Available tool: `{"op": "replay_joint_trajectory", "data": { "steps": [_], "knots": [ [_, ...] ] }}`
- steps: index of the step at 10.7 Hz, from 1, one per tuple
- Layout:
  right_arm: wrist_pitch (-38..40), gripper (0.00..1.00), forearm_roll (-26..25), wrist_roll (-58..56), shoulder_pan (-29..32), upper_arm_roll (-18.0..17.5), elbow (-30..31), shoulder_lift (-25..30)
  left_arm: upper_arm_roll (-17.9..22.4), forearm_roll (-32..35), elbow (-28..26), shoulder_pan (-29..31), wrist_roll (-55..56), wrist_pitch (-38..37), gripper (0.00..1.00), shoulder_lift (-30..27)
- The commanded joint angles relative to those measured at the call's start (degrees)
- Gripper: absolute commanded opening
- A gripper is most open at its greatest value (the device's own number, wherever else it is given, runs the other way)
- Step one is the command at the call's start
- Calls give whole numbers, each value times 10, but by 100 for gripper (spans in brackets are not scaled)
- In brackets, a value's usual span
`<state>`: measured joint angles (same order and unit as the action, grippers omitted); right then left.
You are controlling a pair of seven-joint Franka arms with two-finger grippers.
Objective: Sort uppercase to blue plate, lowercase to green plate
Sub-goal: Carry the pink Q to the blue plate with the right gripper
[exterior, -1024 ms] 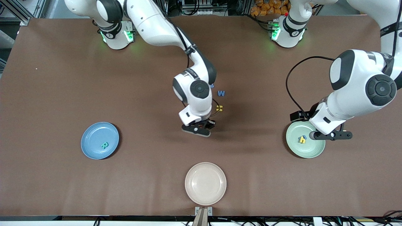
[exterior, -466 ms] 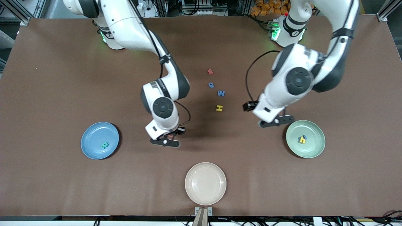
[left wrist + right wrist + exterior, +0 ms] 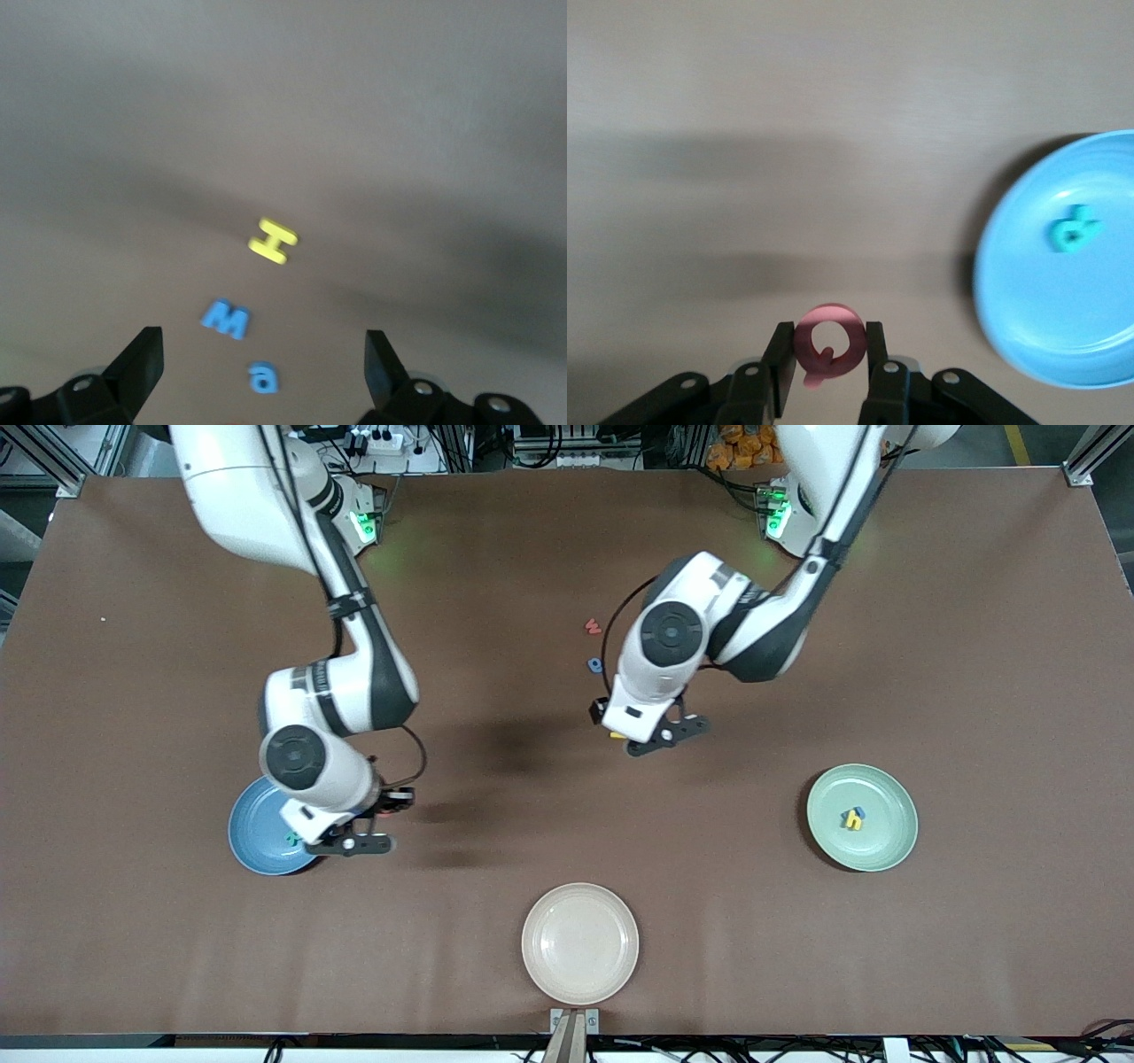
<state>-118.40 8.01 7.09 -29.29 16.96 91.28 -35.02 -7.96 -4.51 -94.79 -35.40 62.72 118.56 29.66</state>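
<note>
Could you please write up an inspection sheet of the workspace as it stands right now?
Surface: brown table, flat, no spills seen.
Job's things: teal R on blue plate; yellow h and a blue letter on green plate; red w, blue g, blue W and yellow H loose mid-table.
Clutter: empty cream plate, nearest the front camera.
Grippers: right hand shut on red Q, over the table beside the blue plate; left hand open over the loose letters.
Cables: black cables looped at both wrists.
Surroundings: equipment along the table's edge by the bases.
</note>
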Motion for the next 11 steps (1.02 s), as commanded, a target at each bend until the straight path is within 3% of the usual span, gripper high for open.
{"op": "replay_joint_trajectory", "data": {
  "steps": [1,4,7,8,9,10,11],
  "knots": [
    [-10,0,-51,-39,47,-18,38,23,-27,5,-5,-13,83,54,100,37],
    [-15,0,-77,-97,90,-18,54,22,-78,75,-55,-14,203,120,100,69],
    [-15,0,-96,-145,128,-18,57,17,-101,95,-93,-13,249,123,100,66],
    [-15,19,-96,-167,145,-18,57,16,-108,96,-99,-10,251,123,100,63],
    [-16,76,-93,-188,158,-19,56,15,-109,96,-108,-8,251,123,100,55],
    [-15,100,-90,-194,161,-19,56,15,-110,97,-118,-6,250,123,100,49],
    [-15,100,-90,-194,160,-19,56,14,-110,103,-132,-5,248,123,100,33]
  ]
}}
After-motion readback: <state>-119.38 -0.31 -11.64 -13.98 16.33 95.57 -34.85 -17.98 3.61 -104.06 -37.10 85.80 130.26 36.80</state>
